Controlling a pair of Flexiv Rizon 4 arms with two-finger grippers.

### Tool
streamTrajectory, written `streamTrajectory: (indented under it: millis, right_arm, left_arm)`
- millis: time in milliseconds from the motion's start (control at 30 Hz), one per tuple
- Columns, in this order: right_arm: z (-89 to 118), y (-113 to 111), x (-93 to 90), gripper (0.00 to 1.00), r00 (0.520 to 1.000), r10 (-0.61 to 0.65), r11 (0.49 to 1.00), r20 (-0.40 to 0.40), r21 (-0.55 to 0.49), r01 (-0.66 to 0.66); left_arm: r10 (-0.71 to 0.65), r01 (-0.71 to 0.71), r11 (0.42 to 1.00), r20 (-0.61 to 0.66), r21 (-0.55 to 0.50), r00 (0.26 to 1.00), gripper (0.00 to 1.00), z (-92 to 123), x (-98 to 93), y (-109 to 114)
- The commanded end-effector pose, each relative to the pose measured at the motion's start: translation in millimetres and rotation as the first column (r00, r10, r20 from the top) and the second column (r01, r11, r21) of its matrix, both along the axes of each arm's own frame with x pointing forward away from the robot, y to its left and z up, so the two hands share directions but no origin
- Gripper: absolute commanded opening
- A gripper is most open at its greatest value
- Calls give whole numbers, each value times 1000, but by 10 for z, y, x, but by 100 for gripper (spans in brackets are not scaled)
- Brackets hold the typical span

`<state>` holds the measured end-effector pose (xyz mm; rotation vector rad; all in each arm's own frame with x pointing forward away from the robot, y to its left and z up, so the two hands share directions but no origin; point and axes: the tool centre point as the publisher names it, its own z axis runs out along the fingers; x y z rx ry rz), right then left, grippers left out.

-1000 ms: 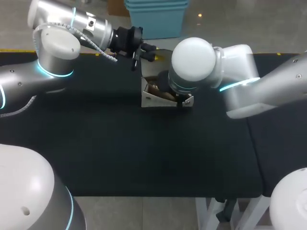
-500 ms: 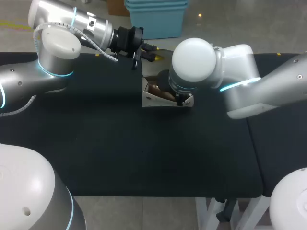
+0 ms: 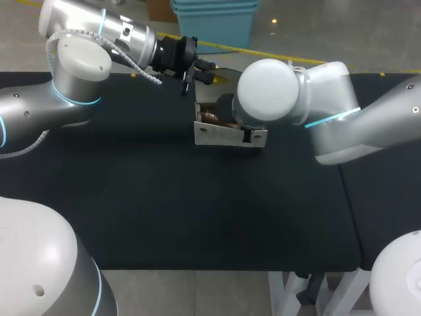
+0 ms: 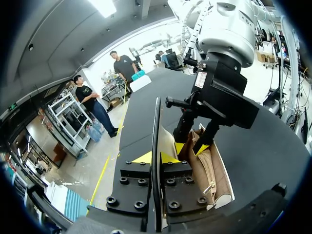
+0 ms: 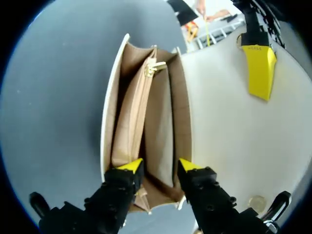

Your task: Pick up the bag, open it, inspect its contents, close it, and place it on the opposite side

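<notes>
Bag (image 3: 227, 135), white, tan-lined: standing open toward 12 o'clock on black table (image 3: 164, 210), flap (image 5: 229, 122) standing up at its 12 o'clock side. Left gripper (image 4: 157, 157), at 11 o'clock of bag: pinching flap edge between both fingers. Right gripper (image 5: 158, 165): holding fingers apart, tips dipping inside bag's mouth.

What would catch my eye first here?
A cream bag stands open at the far middle of the black table. The left gripper pinches its lifted flap between yellow tips, while the right gripper hangs open over the tan compartments inside.
</notes>
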<state>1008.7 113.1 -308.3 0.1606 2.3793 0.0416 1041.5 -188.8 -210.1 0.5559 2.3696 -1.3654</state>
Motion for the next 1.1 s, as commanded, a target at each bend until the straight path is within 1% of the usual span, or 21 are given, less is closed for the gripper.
streamTrajectory:
  millis: [33, 200, 267, 467, 533, 567, 700, 833, 1100]
  right_arm:
    - [235, -18, -210, 45, 997, -9, 1000, 74, -3, 9]
    - [518, 26, -366, 38, 987, 6, 1000, 158, -12, -4]
    - [584, 36, -416, 36, 984, 12, 1000, 176, -10, -10]
    - [749, 48, -614, 23, 972, 5, 1000, 236, -13, -2]
    - [789, 35, -693, 5, 966, -3, 1000, 257, -9, 6]
    - [794, 28, -726, 0, 966, -5, 1000, 260, -10, 8]
    - [733, 19, -813, 0, 966, -7, 1000, 257, -10, 10]
    - [633, 14, -863, 0, 972, -6, 1000, 234, -4, 7]
    - [455, 19, -898, 0, 982, 2, 1000, 191, 11, -4]
  left_arm:
    - [23, -23, 1000, 3, 12, 1000, 0, 68, -60, 3]
    - [49, -49, 999, -25, 8, 998, 0, 94, -82, 11]
    - [55, -55, 998, -47, 2, 997, 0, 112, -94, 14]
    - [84, -83, 996, -78, 8, 993, 0, 158, -160, 20]
    - [91, -91, 996, -93, 12, 991, 0, 142, -178, 13]
    - [99, -99, 995, -106, 14, 989, 0, 116, -171, 9]
    - [110, -109, 994, -168, 16, 980, 0, -39, -92, 0]
    - [125, -123, 992, -204, 23, 971, 0, -177, 12, 8]
    - [129, -116, 991, -249, 64, 960, 0, -444, 278, 13]
